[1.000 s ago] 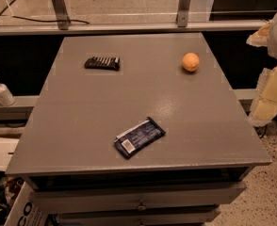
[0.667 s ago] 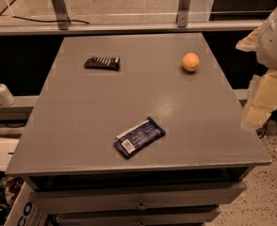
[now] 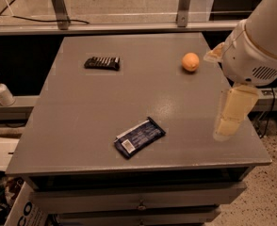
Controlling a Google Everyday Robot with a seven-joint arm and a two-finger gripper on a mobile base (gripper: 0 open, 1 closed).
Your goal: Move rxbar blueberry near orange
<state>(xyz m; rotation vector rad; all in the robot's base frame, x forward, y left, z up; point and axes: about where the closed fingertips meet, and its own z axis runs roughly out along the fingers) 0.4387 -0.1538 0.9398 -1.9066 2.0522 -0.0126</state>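
- Gripper [image 3: 229,117] hangs above the table's [image 3: 82,112] right edge; spread open.
- Orange [image 3: 191,61] sits back right, near the gripper.
- Rxbar [image 3: 139,137] lies near the front edge, well apart from the orange.
- Black bar [image 3: 102,63] lies back left.

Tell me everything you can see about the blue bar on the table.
The rxbar blueberry is a flat, dark blue wrapped bar with a white label patch at its near-left end and pale edging. It lies diagonally near the front of the grey table, touching nothing else. The gripper hangs to its right, apart.
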